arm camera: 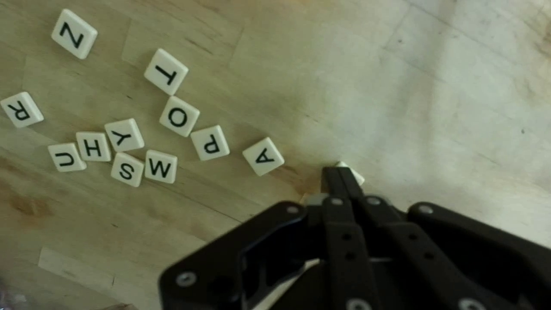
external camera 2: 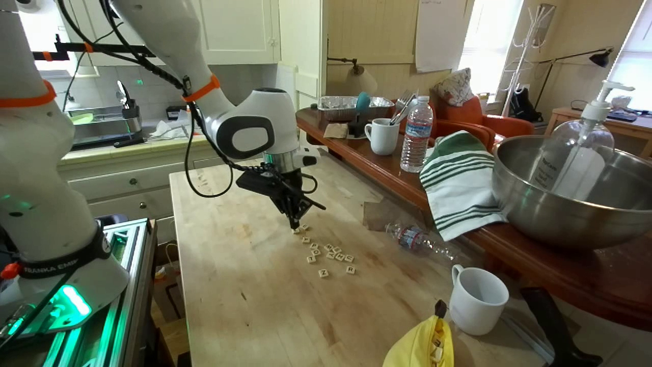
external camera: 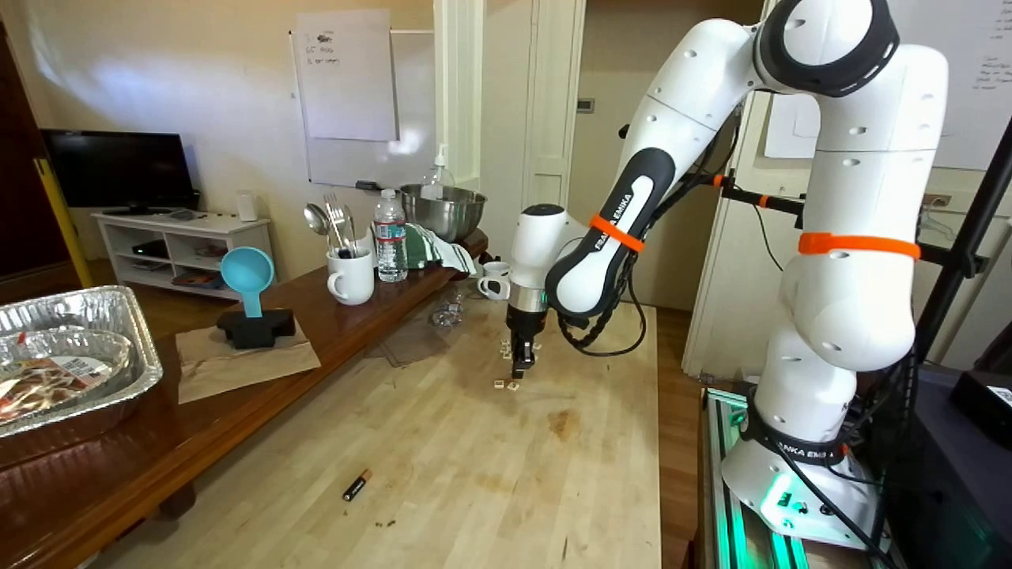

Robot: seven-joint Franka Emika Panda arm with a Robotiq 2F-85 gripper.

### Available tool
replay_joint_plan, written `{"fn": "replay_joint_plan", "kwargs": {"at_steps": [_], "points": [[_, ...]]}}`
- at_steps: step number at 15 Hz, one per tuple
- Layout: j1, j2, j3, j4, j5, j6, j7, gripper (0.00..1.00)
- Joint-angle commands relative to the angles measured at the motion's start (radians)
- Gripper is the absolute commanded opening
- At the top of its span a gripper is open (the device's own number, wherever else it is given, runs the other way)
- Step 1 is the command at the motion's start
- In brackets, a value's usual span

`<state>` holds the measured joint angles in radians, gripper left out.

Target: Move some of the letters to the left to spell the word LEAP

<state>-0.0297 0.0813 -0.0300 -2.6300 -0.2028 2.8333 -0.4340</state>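
Note:
The letters are small cream tiles scattered on the wooden table [external camera 2: 239,306]. In the wrist view the A tile [arm camera: 256,160] lies nearest my gripper [arm camera: 343,168], with the P tile [arm camera: 202,148] and the O tile [arm camera: 168,122] trailing off to its left. Beyond these are the T tile [arm camera: 159,82], the Z tile [arm camera: 82,51], the R tile [arm camera: 13,115] and a cluster around the H tile [arm camera: 103,154]. My gripper's fingertips are together, with nothing seen between them. A partly covered tile [arm camera: 357,177] peeks out behind them, its letter hidden. Whether they touch it I cannot tell.
A raised brown ledge [external camera: 316,348] borders the table. A crumpled plastic bottle [external camera 2: 417,239], a white mug [external camera 2: 476,306] and a yellow banana-shaped pouch [external camera 2: 415,349] are on the tabletop, and a battery [external camera: 356,485] lies near the front in an exterior view. Metal bowl [external camera 2: 555,219] on the ledge.

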Motion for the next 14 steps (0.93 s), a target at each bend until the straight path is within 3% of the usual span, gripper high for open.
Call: {"fn": "replay_joint_plan", "kwargs": {"at_steps": [1, 7, 14], "points": [[-0.008, 0.054, -0.009, 0.011, -0.062, 0.050, 0.019, 0.00], [-0.002, 0.087, -0.016, 0.033, -0.127, 0.041, 0.043, 0.00], [0.000, 0.073, 0.005, 0.029, -0.103, -0.016, 0.028, 0.00]]}}
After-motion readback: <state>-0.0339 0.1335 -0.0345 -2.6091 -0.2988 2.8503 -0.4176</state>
